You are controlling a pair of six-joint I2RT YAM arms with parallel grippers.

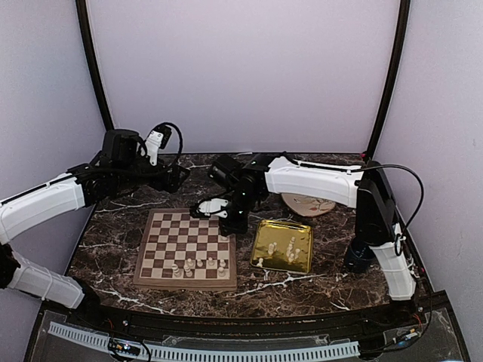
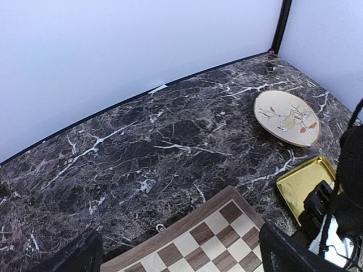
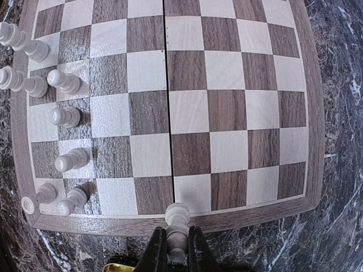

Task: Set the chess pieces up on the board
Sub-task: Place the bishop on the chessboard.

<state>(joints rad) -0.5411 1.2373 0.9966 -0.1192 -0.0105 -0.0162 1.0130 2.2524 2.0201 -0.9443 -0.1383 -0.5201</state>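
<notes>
While the right hand (image 3: 177,252) is clamping one cream piece (image 3: 177,218) upright over the board's (image 1: 189,245) 3 o'clock edge, the left hand (image 2: 178,252) is hanging with fingers wide apart, gripping nothing, just past the board's 12 o'clock edge. Dark marble counter (image 1: 121,226) with white veins is carrying everything. Pale lilac walls (image 1: 241,75) and two black poles (image 1: 94,68) are closing it in. Chess pieces (image 1: 198,265) are standing along the board's 6 o'clock rows, and more are sitting in the gold tray (image 1: 302,234) at the board's 3 o'clock. Patterned plate (image 1: 308,204) is lying at the tray's 12 o'clock.
</notes>
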